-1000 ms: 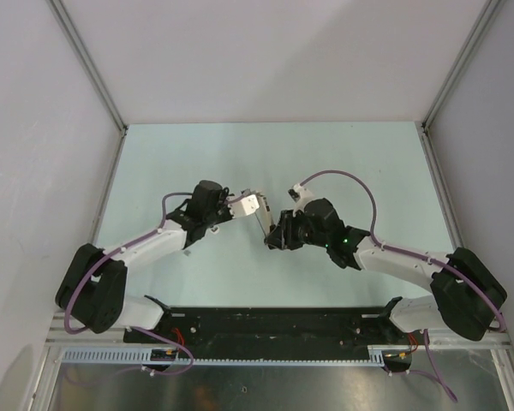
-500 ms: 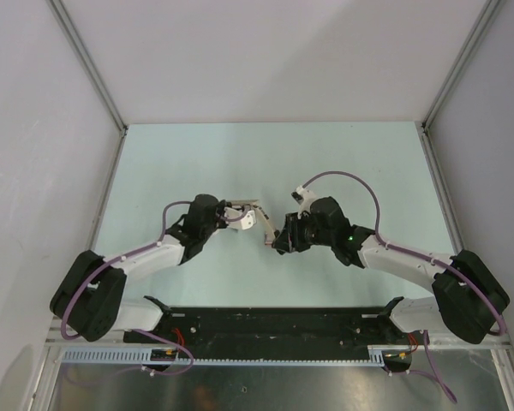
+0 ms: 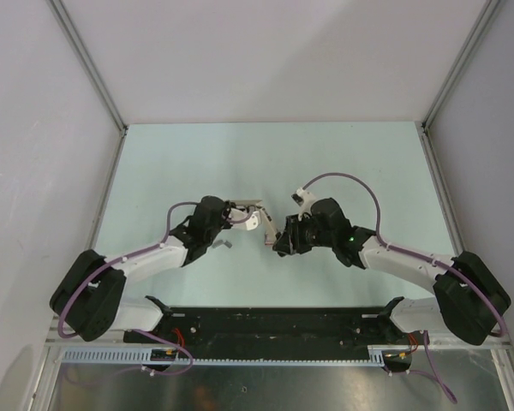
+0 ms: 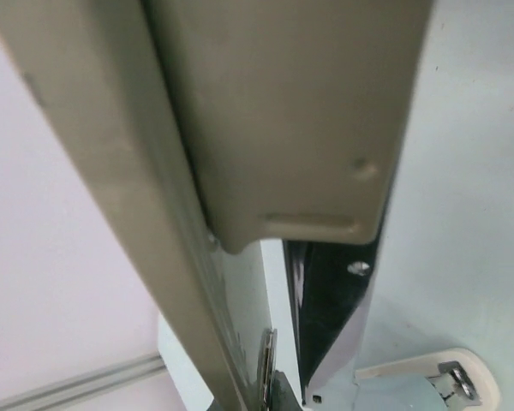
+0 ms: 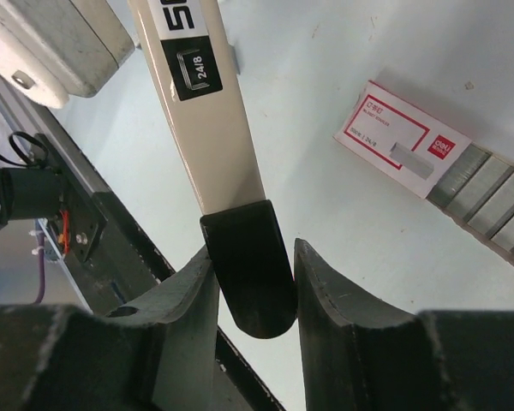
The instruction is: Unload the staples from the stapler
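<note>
The beige stapler with a black rear end is held between both arms at mid table. My right gripper is shut on its black end, a finger on each side; it also shows in the top view. My left gripper is at the stapler's other, raised part; that beige part fills the left wrist view and hides all but the fingertips. Grey strips of staples lie on the table in the right wrist view.
A small red-and-white flat box lies beside the staple strips. A small grey item lies on the table below the left wrist. The black base rail runs along the near edge. Walls close the table's sides.
My left gripper has turned almost in place, turning the stapler's raised part with it. The right gripper has barely moved and keeps its hold.
</note>
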Available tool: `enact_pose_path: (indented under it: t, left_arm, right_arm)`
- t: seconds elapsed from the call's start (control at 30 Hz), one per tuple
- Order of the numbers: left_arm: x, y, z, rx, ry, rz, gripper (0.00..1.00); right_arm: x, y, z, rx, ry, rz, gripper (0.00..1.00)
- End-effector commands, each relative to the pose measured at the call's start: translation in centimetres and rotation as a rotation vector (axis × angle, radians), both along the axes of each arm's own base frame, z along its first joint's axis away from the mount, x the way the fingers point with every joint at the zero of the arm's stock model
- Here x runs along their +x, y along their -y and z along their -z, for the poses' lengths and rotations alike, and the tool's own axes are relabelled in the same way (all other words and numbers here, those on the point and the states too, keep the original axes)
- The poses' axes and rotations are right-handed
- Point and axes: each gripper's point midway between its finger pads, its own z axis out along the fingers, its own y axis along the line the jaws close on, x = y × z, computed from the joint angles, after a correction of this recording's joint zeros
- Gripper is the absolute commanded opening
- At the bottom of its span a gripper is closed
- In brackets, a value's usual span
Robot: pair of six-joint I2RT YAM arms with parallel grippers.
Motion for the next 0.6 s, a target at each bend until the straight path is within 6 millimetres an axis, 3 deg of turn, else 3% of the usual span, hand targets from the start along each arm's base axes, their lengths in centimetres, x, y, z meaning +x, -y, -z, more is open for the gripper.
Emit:
enact_pose_path:
  t: [0.0,0.2,0.37,0.5,0.57]
  left_arm:
    - [-2.9,7.0,-1.3,-0.181,-0.169,0.175,0.00]
    - [-7.2,11.2,-2.9,-0.465,-0.479,0.222,0.02]
    - [-11.1,13.0,-2.3,-0.560,-0.728,0.253,0.13]
    - [-11.9,13.2,-2.3,-0.583,-0.787,0.227,0.21]
    - [-11.4,13.0,-2.7,-0.597,-0.774,0.194,0.33]
  right_arm:
    - [6.1,-1.4,-11.5,0.338,0.237,0.211,0.00]
    - [7.3,-2.5,-15.3,0.461,0.283,0.249,0.00]
    - [8.5,-3.4,-16.3,0.473,0.300,0.281,0.00]
    - [9.7,-3.1,-16.1,0.437,0.318,0.322,0.00]
    - [10.2,-2.8,-16.0,0.406,0.332,0.338,0.00]
